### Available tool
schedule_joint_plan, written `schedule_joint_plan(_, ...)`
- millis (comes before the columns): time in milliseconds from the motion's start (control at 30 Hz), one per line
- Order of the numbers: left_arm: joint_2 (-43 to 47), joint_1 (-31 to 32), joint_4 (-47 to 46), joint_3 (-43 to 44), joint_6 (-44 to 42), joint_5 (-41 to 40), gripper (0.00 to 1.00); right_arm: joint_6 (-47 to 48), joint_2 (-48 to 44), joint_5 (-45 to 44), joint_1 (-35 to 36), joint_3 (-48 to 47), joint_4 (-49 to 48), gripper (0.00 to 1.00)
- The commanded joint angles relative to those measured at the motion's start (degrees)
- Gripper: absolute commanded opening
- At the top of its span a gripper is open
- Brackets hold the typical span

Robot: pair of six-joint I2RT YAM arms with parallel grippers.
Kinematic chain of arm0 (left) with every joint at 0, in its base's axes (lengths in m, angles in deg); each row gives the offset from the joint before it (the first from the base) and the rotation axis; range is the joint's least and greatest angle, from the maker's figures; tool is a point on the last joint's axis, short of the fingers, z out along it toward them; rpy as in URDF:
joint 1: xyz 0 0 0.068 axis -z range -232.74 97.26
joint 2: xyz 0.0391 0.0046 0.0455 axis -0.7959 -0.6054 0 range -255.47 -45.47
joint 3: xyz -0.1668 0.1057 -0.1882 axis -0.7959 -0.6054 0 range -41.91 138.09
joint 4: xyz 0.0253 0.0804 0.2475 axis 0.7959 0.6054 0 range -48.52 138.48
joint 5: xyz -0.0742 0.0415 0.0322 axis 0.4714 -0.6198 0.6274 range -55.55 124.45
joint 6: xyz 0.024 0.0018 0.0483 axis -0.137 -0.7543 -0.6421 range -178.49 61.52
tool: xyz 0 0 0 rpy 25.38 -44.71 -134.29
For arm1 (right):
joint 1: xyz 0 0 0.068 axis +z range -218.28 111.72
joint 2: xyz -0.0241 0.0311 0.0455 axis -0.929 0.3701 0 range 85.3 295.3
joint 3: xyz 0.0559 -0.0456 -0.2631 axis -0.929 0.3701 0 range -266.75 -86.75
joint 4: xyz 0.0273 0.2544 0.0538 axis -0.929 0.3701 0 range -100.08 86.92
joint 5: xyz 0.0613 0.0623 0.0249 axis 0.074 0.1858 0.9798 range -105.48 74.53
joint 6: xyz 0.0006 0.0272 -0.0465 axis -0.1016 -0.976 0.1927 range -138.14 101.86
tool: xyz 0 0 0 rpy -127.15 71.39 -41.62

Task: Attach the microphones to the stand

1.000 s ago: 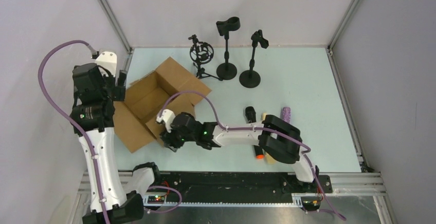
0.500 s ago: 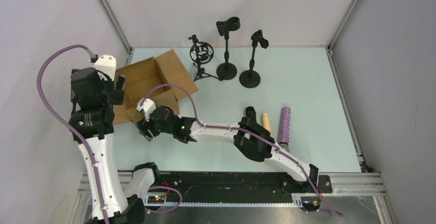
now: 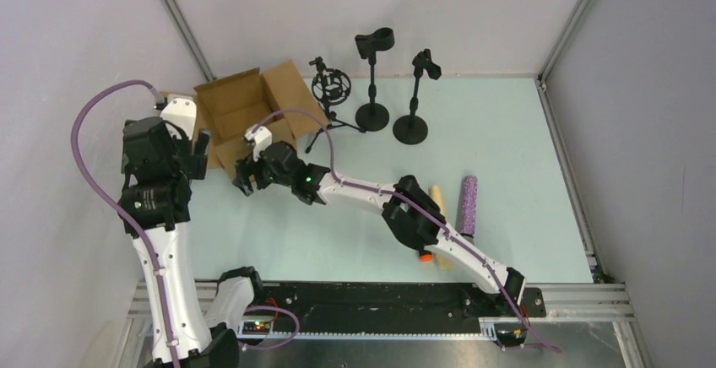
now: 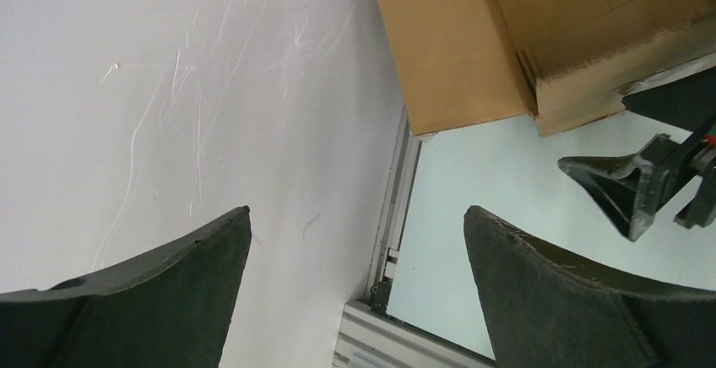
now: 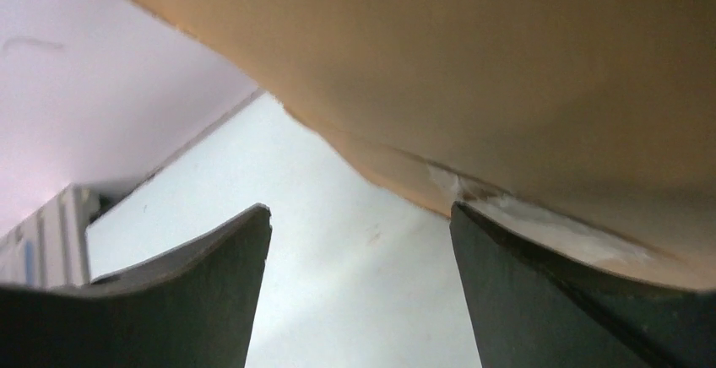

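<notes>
Table (image 3: 523,148): pale green top.
Cardboard box (image 3: 241,106): open, far left.
Right gripper (image 3: 245,181): arm reaches across to the box's near corner, jaws apart, empty.
Left gripper (image 3: 201,150): raised beside the box, jaws wide, empty.
Stands (image 3: 372,81): upright at the rear.
Cream microphone (image 3: 437,195), purple microphone (image 3: 467,203), black microphone (image 3: 426,257): lying at right, well apart from the stands.

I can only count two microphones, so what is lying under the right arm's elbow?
An orange end pokes out below the right arm, and the cream microphone shows above it. The arm covers the rest of the black one and the middle of the cream one. The purple glitter microphone lies mostly uncovered beside it.
</notes>
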Motion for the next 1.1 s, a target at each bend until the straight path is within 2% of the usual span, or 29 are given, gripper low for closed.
schedule_joint_plan(0,0.3,-0.4,-0.2,-0.4,0.5,0.3,1.00,2.0,-6.4,14.8,-1.2,3.7,-2.4,0.82)
schedule_joint_plan(67,1.1,-0.4,0.3,-1.3,0.5,2.9,1.00,5.6,-8.3,22.1,-0.8,3.8,1.1,0.82)
schedule_joint_plan(200,5.2,-0.3,1.9,-5.6,-2.3,12.1,1.00,10.1,-14.0,27.4,-0.3,7.7,7.0,0.82)
schedule_joint_plan(267,7.1,-0.3,3.3,-7.8,-3.9,16.5,1.00,11.0,-19.2,28.3,0.0,14.6,5.3,0.83)
schedule_joint_plan(400,9.9,-0.1,5.0,-12.1,-8.8,23.8,1.00,12.9,-31.6,29.3,1.0,34.6,-0.3,0.84)
schedule_joint_plan(567,7.4,-0.1,4.9,-12.6,-13.3,28.6,1.00,13.2,-47.3,27.8,3.3,53.5,-3.6,0.86)
schedule_joint_plan(733,2.2,-0.1,1.5,-10.7,-15.8,30.5,1.00,12.4,-61.3,21.1,5.9,69.5,-3.4,0.85)
schedule_joint_plan(867,-3.4,0.1,-1.3,-8.0,-16.0,31.1,1.00,11.0,-70.9,17.1,6.6,74.0,-1.3,0.83)
schedule_joint_plan(1067,-11.6,0.2,-3.9,-4.3,-17.7,30.3,1.00,11.3,-81.8,12.1,5.8,75.3,6.1,0.83)
